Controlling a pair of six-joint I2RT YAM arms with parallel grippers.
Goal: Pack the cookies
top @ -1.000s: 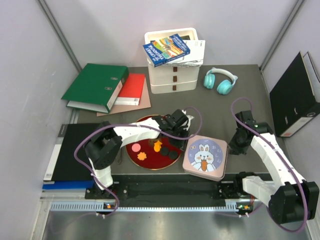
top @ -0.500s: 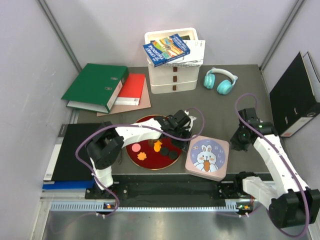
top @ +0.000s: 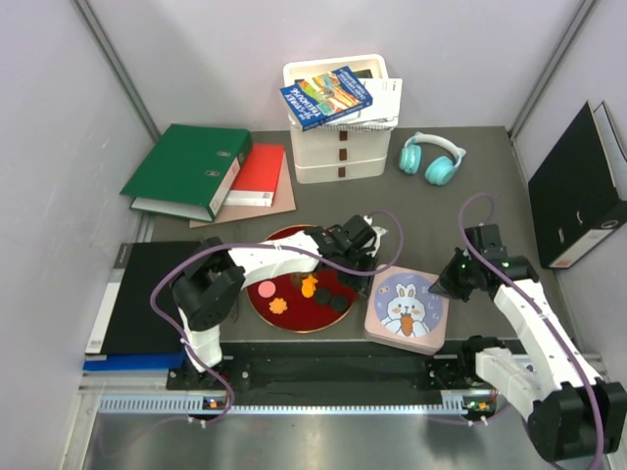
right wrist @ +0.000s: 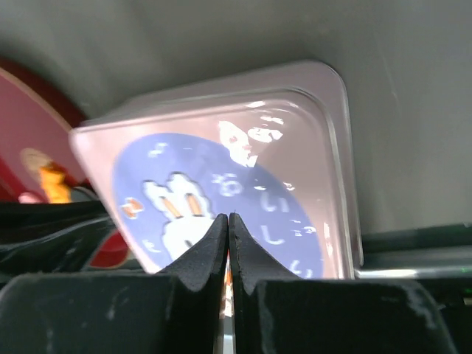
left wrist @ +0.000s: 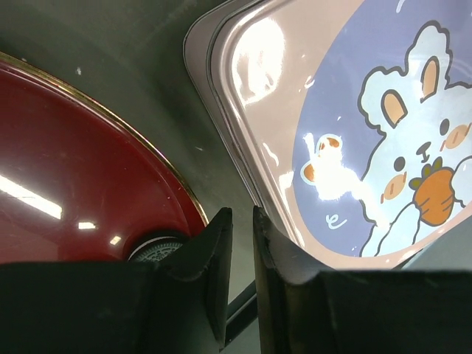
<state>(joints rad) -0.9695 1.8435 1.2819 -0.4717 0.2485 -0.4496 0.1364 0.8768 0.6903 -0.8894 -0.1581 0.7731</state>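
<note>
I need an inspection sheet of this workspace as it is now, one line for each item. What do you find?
Surface: dark grey table; no damage seen.
Job's things: orange, pink and dark cookies on the red plate; pink rabbit tin beside it, lid on.
Clutter: green binder, red folder, white drawer unit with books on top, teal headphones.
Grippers: left gripper low between plate and tin, almost shut, holding nothing; right gripper shut, holding nothing, by the tin's right side.
Cables: purple cables loop along both arms.
Surroundings: pale walls; black binder on the right; black folder on the left.
</note>
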